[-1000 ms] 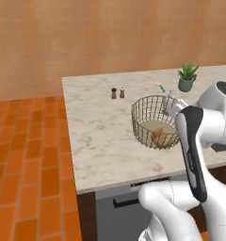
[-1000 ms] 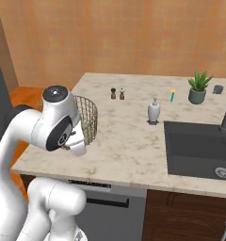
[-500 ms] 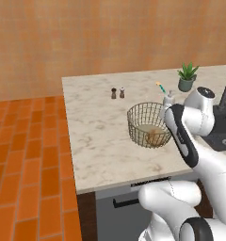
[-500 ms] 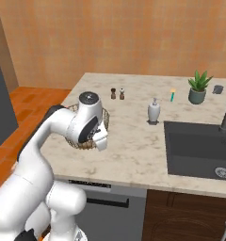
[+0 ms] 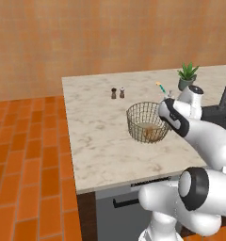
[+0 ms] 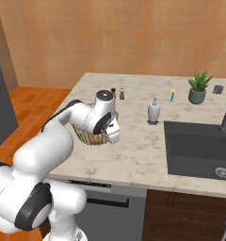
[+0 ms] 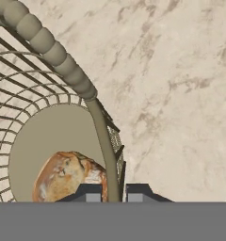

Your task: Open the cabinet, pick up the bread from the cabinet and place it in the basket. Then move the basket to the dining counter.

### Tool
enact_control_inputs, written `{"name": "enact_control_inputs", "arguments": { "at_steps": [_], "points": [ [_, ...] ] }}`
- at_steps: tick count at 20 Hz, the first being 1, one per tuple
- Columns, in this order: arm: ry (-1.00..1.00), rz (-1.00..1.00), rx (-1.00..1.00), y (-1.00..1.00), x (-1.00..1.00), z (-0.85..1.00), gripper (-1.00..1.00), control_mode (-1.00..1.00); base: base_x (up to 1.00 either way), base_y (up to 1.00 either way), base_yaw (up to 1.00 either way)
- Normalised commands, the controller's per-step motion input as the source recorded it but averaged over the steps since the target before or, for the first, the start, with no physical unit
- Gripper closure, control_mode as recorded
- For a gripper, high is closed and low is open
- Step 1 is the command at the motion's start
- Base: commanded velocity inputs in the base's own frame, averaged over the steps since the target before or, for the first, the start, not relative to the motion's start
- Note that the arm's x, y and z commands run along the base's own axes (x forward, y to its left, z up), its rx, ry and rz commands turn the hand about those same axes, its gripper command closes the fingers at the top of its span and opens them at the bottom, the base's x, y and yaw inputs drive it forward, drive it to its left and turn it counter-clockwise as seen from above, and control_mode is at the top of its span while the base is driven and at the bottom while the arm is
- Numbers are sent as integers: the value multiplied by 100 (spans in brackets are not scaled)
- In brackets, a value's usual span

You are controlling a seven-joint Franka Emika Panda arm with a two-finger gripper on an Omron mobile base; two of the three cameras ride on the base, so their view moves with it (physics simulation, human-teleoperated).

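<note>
Basket (image 5: 148,123): round tan wire mesh, held in the air above the pale marbled desk (image 5: 98,136), centre right of the left base frame.
Bread (image 7: 68,176): golden-brown loaf lying on the basket's flat base, lower left of the hand frame.
Pincer (image 7: 113,194): narrowly closed on the basket's side wall, one tip inside beside the bread, the other outside the rim.
Pepper and salt shakers (image 5: 117,92): paired, upper centre of the desk.
Potted plant (image 5: 186,76): upper right.
Soap dispenser (image 6: 154,111): beside the dark sink (image 6: 198,148), right base frame.
</note>
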Motion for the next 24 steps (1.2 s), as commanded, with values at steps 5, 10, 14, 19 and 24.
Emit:
{"name": "enact_control_inputs", "arguments": {
  "at_steps": [5,10,14,19,24],
  "points": [
    [0,0,0,-5,35,-40,100,-100,0,0,0],
    [0,0,0,-5,31,-55,100,-100,0,0,0],
    [1,0,0,-17,15,-51,100,-100,0,0,0],
    [5,0,0,-11,4,-38,100,-100,0,0,0],
    [2,0,0,0,0,-34,100,-100,0,0,0]
  ]
}}
